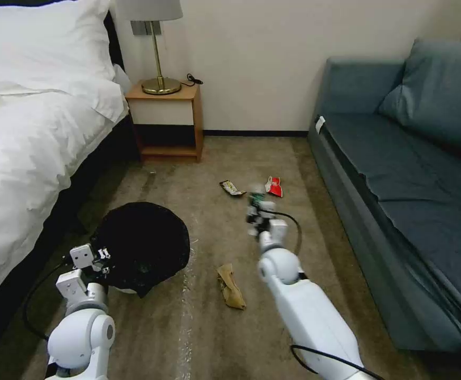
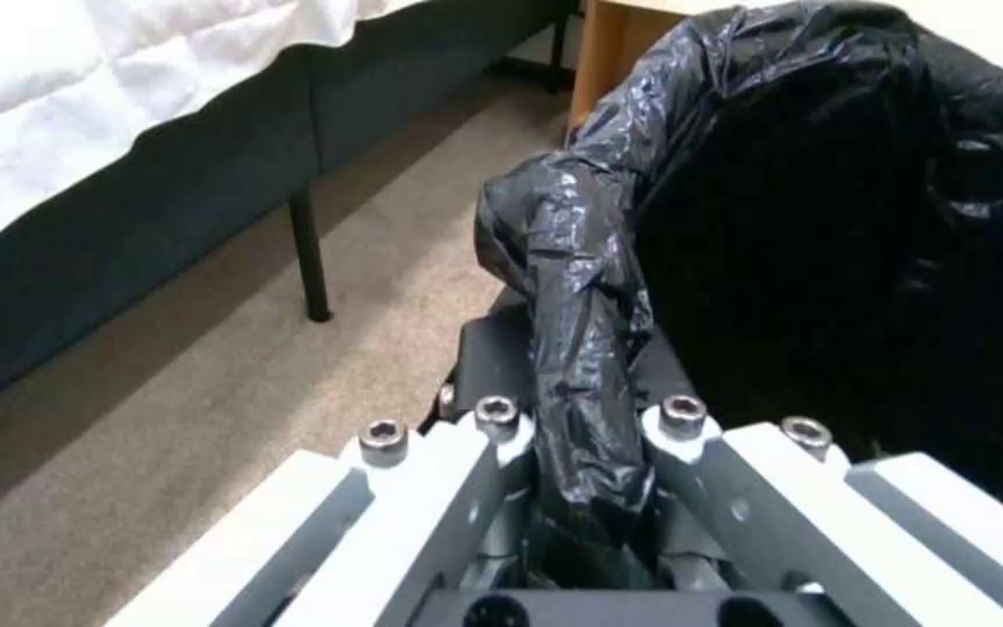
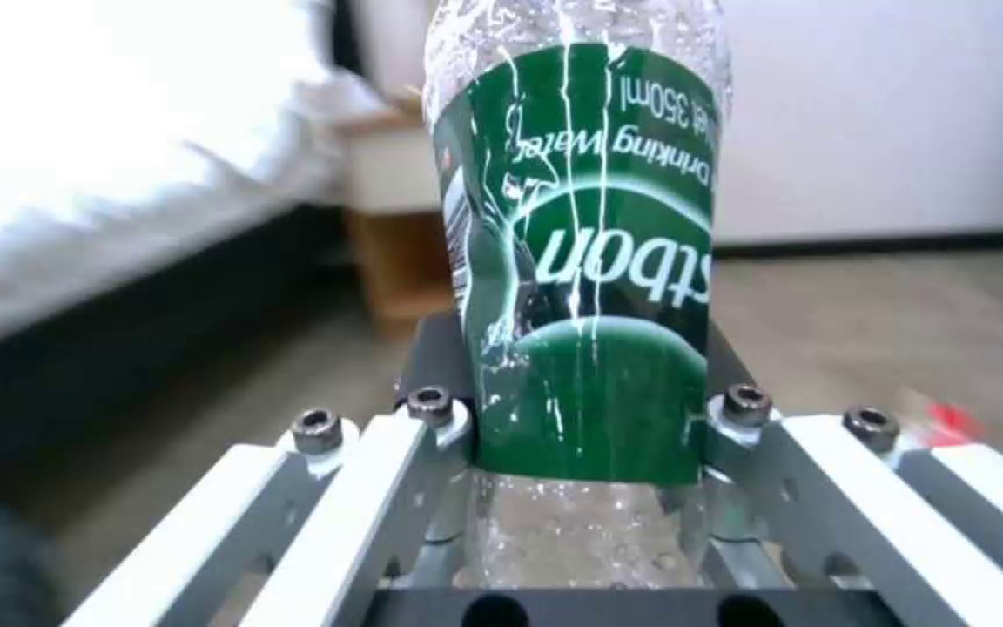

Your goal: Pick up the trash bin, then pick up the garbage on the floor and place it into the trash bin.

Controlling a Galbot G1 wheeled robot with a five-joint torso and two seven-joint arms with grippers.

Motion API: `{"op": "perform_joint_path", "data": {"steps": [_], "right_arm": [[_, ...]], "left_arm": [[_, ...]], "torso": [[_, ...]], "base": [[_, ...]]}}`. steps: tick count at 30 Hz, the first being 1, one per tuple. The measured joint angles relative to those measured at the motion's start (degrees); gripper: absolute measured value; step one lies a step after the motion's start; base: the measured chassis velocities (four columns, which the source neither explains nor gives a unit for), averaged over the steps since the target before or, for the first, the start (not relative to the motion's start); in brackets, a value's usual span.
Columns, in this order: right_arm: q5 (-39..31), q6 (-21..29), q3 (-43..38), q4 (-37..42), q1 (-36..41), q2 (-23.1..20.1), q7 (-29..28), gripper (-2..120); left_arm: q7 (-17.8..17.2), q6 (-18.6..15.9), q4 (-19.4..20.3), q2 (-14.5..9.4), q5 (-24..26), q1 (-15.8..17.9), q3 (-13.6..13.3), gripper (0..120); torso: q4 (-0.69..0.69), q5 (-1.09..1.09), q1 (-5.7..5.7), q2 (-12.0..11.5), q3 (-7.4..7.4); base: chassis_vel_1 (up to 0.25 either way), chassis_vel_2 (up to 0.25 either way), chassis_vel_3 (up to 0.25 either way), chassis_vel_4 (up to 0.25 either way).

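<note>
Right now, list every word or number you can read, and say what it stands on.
"350ml": green label of the bottle in the right hand.
"Drinking Water": same label.
"tbon": same label, the brand's start hidden.
Wrappers on the floor: print too small to read.

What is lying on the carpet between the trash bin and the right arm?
In the head view, a crumpled brown paper bag lies on the floor between the trash bin and the right arm; two wrappers lie farther ahead.

Head camera high, wrist cameras close.
Head looks down along the floor [image 1: 209, 158]; each wrist view looks past its pincer toward bed [image 2: 118, 104] and nightstand [image 1: 167, 121].
</note>
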State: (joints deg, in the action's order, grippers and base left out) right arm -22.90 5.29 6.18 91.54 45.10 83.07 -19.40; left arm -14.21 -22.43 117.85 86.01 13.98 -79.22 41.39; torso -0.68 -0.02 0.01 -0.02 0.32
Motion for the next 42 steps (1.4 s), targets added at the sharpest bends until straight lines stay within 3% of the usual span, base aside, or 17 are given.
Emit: {"op": "perform_joint_path", "data": {"steps": [7,12,18,27,31,37,42], "right_arm": [[-2.3,0.0,7.7,3.5,-3.9,1.0,-2.1,22],[-2.3,-3.8,13.7,-0.4,-6.8,3.4,-1.7,22],[0.9,-8.5,16.2,-5.8,-6.2,5.9,1.5,22],[4.2,-11.4,17.1,-9.0,-5.1,6.9,4.7,22],[5.0,-11.8,16.8,-9.1,-4.7,6.6,5.5,41],[5.4,-11.8,16.6,-8.9,-4.2,6.7,5.8,57],[5.6,-11.6,16.6,-8.3,-4.1,6.5,5.8,80]], "left_arm": [[-0.2,-0.2,-0.5,0.1,0.0,0.7,-0.2,4],[-0.8,-0.2,-1.4,1.1,-0.2,2.4,-0.9,4],[-1.7,-0.7,-1.5,1.8,0.1,3.3,-2.1,4],[-2.3,-1.1,-1.1,2.8,0.3,3.2,-3.2,4],[-2.4,-1.2,-0.9,2.8,0.3,3.2,-3.2,4],[-2.4,-1.2,-0.8,2.7,0.3,3.2,-3.2,4],[-2.7,-1.2,-0.9,2.7,0.3,3.1,-3.1,4]], "torso": [[0.0,0.0,0.0,0.0,0.0],[0.0,0.0,0.0,0.0,0.0],[0.0,0.0,0.0,0.0,0.0],[-0.01,0.01,0.0,0.0,0.0],[-0.01,0.01,0.0,0.0,0.0],[-0.01,0.01,0.0,0.0,0.0],[0.0,0.01,0.0,0.0,0.0]], "base": [[0.0,0.0,0.0,0.0],[0.0,0.0,0.0,0.0],[0.0,0.0,0.0,0.0],[0.0,0.0,0.0,0.0],[0.0,0.0,0.0,0.0],[0.0,0.0,0.0,0.0],[0.0,0.0,0.0,0.0]]}}
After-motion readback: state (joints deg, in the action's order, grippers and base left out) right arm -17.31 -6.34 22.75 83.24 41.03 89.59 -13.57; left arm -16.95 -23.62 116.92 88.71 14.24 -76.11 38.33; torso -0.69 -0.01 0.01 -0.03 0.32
